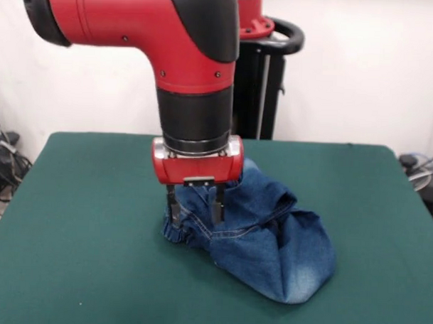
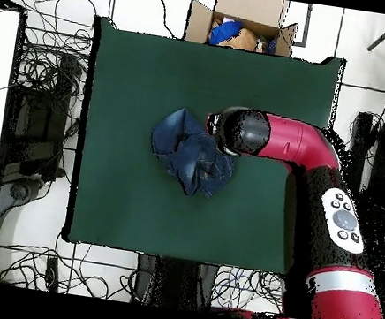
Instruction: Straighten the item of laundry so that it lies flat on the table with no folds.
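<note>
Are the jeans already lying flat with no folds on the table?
No: in the front view the jeans sit bunched in a creased heap on the table, with the gripper down at their edge.

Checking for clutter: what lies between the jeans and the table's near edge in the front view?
Nothing: bare green table runs from the jeans to that edge.

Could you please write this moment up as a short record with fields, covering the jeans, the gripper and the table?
item: jeans, medium-blue denim, faded whitish patch on the near lobe
state of item: bunched in a crumpled heap, folds throughout, not flat
location: around the middle of the green table
gripper: lowered onto the heap's edge, fingers either side of a denim fold
grip: open, not closed on the cloth
arm: reaches over the table, covers one edge of the heap in the overhead view
beyond table: open cardboard box
task status: not done
</note>
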